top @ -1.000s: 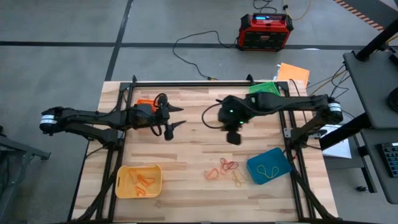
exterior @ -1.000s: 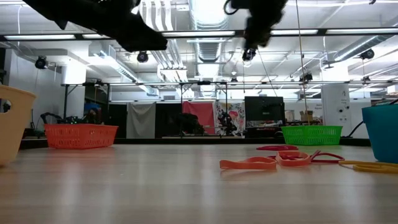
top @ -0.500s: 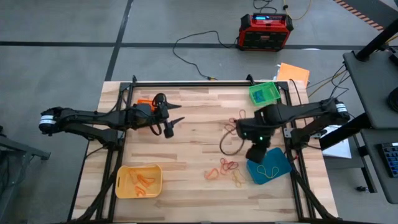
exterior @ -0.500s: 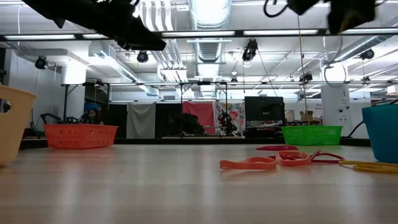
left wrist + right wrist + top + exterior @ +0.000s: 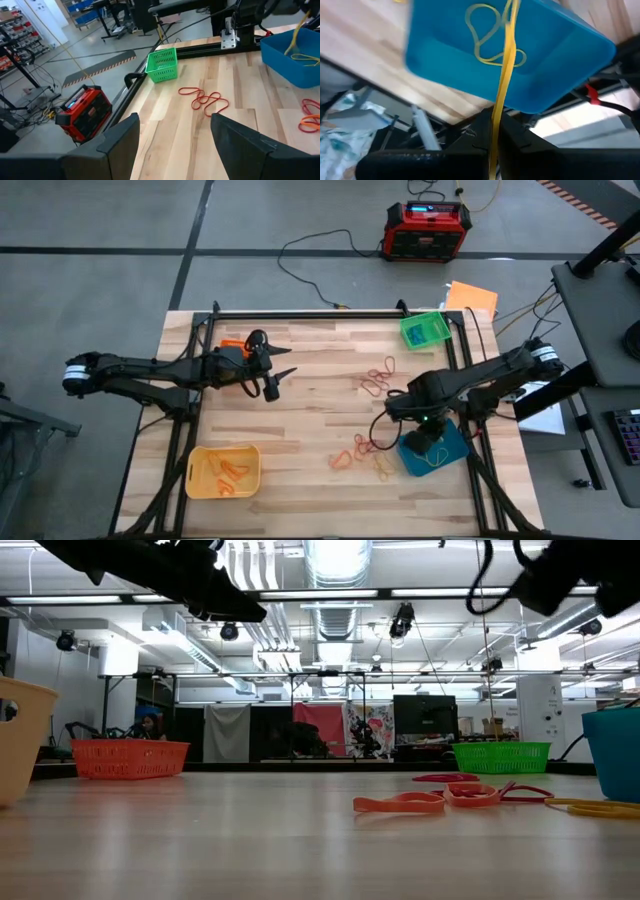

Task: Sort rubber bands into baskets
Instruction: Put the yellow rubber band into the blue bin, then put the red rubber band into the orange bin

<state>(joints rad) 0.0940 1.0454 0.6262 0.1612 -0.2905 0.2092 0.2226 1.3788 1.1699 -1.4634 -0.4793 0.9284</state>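
Note:
My right gripper [image 5: 494, 131] hovers over the blue basket [image 5: 438, 450] at the table's near right, shut on a yellow rubber band [image 5: 506, 60]. Another yellow band [image 5: 487, 37] lies on that basket's floor. Loose rubber bands lie flat on the wood: red ones [image 5: 378, 375] and an orange, red and yellow cluster [image 5: 362, 452]. My left gripper [image 5: 282, 377] stands open above the table's far left, beside the orange basket [image 5: 232, 345]. The yellow basket [image 5: 222, 470] holds orange bands. The green basket [image 5: 425, 330] stands at the far right. My right gripper pinches the yellow band's upper end [image 5: 496, 117] between its two fingers, which come from above and point steeply down. The band hangs below them as a straight double strand [image 5: 295, 32], over the inside of the blue basket. Whether its lower end touches the basket I cannot tell.
A red-black box [image 5: 428, 230] with a black cable sits on the floor beyond the far edge. Bare wood lies between the two arms and along the near edge between the yellow and blue baskets. A black rail [image 5: 300, 313] runs along the far edge.
My right gripper has swung from the table's middle toward the right and near edges, sinking and tipping downward, and now stands over the blue basket, still shut. The red bands it stood above show now.

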